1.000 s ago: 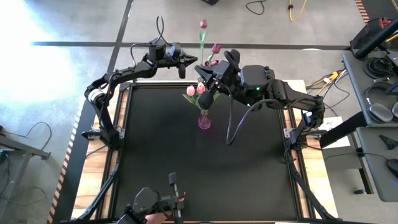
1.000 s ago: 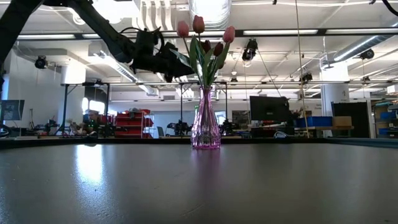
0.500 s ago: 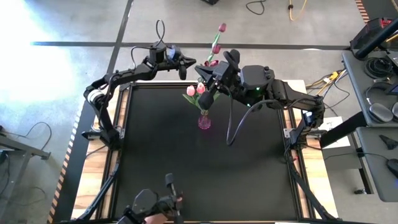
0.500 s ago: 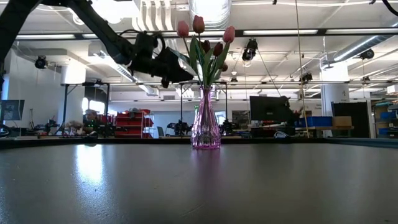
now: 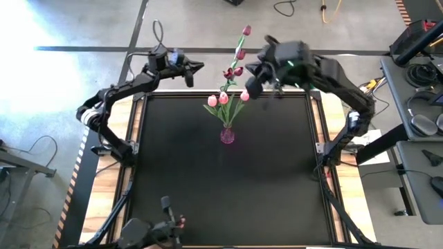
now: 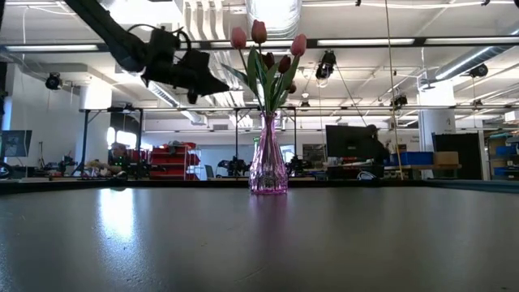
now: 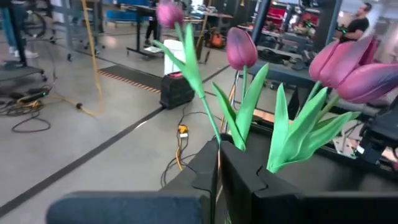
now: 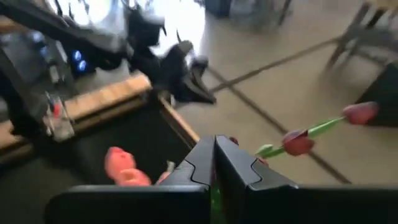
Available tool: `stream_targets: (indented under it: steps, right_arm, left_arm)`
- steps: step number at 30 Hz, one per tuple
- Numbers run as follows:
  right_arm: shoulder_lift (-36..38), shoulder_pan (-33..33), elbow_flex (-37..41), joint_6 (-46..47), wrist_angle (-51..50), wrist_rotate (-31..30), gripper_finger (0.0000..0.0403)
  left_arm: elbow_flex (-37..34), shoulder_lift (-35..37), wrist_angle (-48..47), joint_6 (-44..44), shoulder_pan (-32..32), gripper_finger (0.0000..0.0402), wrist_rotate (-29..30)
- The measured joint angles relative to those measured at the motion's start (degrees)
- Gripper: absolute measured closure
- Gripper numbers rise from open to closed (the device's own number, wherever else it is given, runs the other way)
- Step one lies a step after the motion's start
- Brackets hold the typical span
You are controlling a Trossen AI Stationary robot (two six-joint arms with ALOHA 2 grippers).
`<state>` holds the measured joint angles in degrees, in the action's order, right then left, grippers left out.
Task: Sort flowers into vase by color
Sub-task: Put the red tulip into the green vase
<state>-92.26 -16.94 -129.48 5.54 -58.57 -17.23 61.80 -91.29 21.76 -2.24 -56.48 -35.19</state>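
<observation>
Black counter carries a pink vase at its far middle, holding the flowers, with left tool and right tool hovering beside them, both pressed together and empty, so either could knock a leaning stem and tip the vase.

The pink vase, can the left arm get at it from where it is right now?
Probably yes. The left gripper, shut and empty, hangs off to one side of the flowers, and nothing stands between it and the vase on the table.
</observation>
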Motion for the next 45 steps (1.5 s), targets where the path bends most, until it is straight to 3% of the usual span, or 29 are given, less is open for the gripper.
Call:
stream_targets:
  steps: [4, 8, 16, 22, 28, 34, 41, 45]
  right_arm:
    - [-0.21, -12.82, 5.84, -4.77, 8.46, 17.64, 0.0394]
    - [-0.58, -26.49, 11.66, -3.74, 16.04, 34.07, 0.0394]
    - [-4.6, -43.39, 20.11, 0.95, 25.16, 51.94, 0.0393]
    - [-9.11, -46.56, 25.1, 7.85, 35.49, 62.1, 0.0367]
    - [-12.51, -45.68, 25.71, 13.39, 43.16, 61.92, 0.0291]
    - [-14.64, -45.01, 23.92, 15.13, 44.78, 56.6, 0.0227]
    - [-18.71, -44.44, 21.73, 19.11, 46.58, 56.84, 0.0225]
    - [-21.59, -44.15, 20.28, 22.13, 50.04, 60.99, 0.0235]
  left_arm:
    - [-3.36, 4.06, -0.17, -1.92, -1.4, 0.0399, 0.46]
    - [-5.1, 8.06, -1.62, -4.31, -1.39, 0.0401, 4.54]
    - [-4.51, 12.7, -9.29, -4.9, -1.39, 0.0401, 8.96]
    - [-4.45, 13.45, -9.68, -8.24, -1.39, 0.0401, 9.26]
    - [-4.45, 13.45, -9.73, -9.47, -1.39, 0.0402, 10.0]
    - [-4.45, 13.45, -9.86, -9.46, -1.39, 0.0402, 10.85]
    - [-4.43, 13.45, -10.26, -9.42, -1.39, 0.0402, 10.85]
    - [-4.43, 13.43, -10.38, -9.39, -1.39, 0.0402, 10.85]
